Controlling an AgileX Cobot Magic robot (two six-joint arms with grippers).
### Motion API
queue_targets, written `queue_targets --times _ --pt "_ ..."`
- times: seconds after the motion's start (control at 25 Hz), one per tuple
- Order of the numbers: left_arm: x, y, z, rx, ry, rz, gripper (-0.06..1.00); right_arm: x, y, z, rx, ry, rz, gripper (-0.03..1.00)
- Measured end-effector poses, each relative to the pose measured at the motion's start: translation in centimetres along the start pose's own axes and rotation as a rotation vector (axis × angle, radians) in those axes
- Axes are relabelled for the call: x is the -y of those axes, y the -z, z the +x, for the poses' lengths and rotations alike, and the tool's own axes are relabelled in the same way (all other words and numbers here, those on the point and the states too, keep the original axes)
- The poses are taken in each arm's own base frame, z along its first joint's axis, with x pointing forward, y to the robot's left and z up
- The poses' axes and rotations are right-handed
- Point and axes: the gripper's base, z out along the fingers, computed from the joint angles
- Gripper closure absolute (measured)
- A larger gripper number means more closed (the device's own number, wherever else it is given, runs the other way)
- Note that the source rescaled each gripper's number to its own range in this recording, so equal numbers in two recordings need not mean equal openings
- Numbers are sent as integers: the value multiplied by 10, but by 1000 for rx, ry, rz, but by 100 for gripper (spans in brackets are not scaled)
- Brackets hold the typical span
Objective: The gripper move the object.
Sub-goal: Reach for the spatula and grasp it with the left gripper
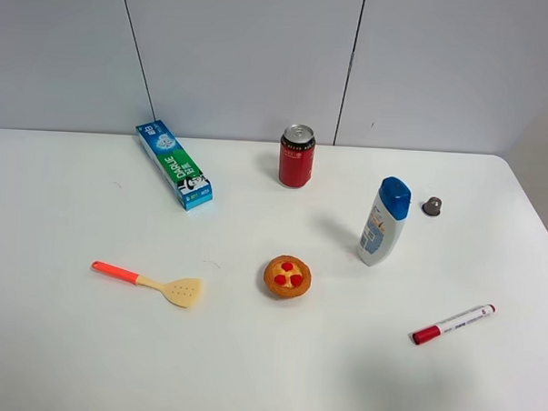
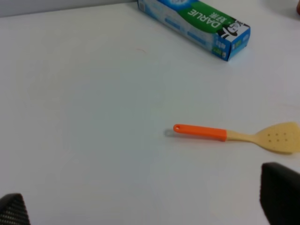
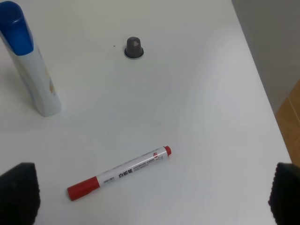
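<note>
Smooth matt white table [image 1: 67, 360]; at twelve o'clock, a glossy metal can [image 1: 296, 157]; printed cardboard toothpaste box [image 1: 174, 164]; spatula [image 1: 150, 282] looks smooth plastic; shiny plastic bottle [image 1: 383, 221].

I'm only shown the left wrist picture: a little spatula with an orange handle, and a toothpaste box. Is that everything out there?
Observer: No. The high camera shows a red can standing upright, to the right of the toothpaste box.
Operator: Anything close to the spatula?
Observer: A small tart topped with red fruit sits to the right of the spatula, apart from it.
Operator: What is the other arm looking at?
Observer: The right wrist view shows a red-capped marker lying flat. The right gripper has its fingers wide apart and is not touching it.
</note>
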Motion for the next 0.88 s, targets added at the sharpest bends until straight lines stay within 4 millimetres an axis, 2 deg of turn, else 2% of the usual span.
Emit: queue_targets --times 0.72,0.88 --pt "0 -1 0 -5 0 0 -6 0 0 0 0 0 0 -3" --pt "0 -7 -10 -78 -5 -3 -6 0 0 0 0 0 0 -3"
